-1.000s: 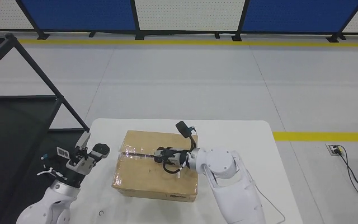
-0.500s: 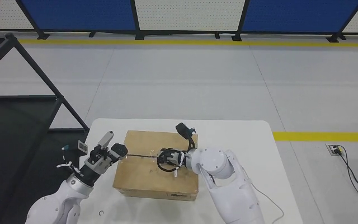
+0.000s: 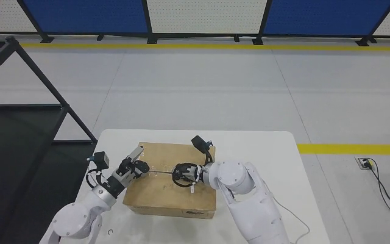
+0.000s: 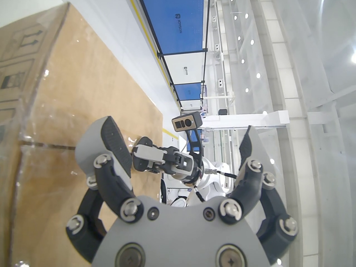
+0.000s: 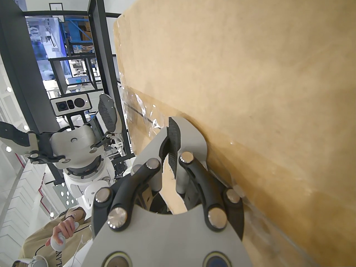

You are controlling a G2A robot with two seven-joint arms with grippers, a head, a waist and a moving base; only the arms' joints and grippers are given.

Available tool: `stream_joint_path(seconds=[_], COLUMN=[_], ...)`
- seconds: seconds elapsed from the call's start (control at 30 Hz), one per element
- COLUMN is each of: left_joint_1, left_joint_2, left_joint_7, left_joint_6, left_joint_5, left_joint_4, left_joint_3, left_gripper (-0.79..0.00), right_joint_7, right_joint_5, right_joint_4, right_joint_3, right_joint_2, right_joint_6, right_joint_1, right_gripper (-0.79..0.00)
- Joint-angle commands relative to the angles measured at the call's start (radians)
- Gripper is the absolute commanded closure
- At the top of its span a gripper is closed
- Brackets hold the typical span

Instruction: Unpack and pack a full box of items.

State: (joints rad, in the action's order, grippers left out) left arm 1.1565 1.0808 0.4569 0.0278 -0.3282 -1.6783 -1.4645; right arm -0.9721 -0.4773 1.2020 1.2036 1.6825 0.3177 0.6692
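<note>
A closed cardboard box [image 3: 164, 189] sat on a white table [image 3: 268, 158], nearer the robot's left side, its top flaps sealed along the middle seam by clear tape [image 5: 139, 106]. The right gripper [image 3: 175, 173] lay on the seam with its fingers pressed shut; whether they pinched any tape could not be told. The left gripper [image 3: 139, 158] hovered at the box's left end, spread wide and holding nothing. The two grippers faced each other along the same seam, so a further advance by either risked a knock. A pull on unbroken tape would likely drag the whole box toward the table's near-left edge. Bare tabletop lay to the right of the box and in a strip beyond it.
</note>
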Motion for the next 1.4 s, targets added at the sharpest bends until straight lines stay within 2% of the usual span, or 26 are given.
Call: stream_joint_path(seconds=[0.0,0.37,0.7,0.93,1.13,1.37], left_joint_1=[-0.002,-0.011,-0.015,-0.028,-0.045,-0.062], left_joint_2=[0.001,0.002,0.004,0.006,0.008,0.01], left_joint_7=[0.0,0.006,0.017,0.031,0.046,0.061], left_joint_6=[0.003,0.015,0.01,0.004,0.005,0.005], left_joint_5=[0.0,-0.001,-0.011,-0.019,-0.017,-0.014], left_joint_4=[0.006,0.033,0.057,0.06,0.07,0.089], left_joint_3=[0.001,-0.005,-0.014,-0.008,0.0,0.013], left_gripper=[-0.785,-0.785,-0.785,-0.785,-0.785,-0.785], right_joint_7=[0.003,0.026,0.043,0.026,0.037,0.033], right_joint_5=[0.003,0.06,0.093,0.072,0.038,-0.033], right_joint_4=[-0.002,0.069,-0.074,-0.083,-0.007,0.188], right_joint_3=[-0.002,-0.023,-0.101,-0.107,-0.073,-0.005], right_joint_2=[-0.002,-0.007,0.009,0.0,-0.019,-0.054], right_joint_6=[0.001,-0.027,-0.007,0.029,0.082,0.168], right_joint_1=[-0.002,-0.001,-0.103,-0.1,-0.048,0.08], right_gripper=[0.0,0.0,0.0,0.0,0.0,0.0])
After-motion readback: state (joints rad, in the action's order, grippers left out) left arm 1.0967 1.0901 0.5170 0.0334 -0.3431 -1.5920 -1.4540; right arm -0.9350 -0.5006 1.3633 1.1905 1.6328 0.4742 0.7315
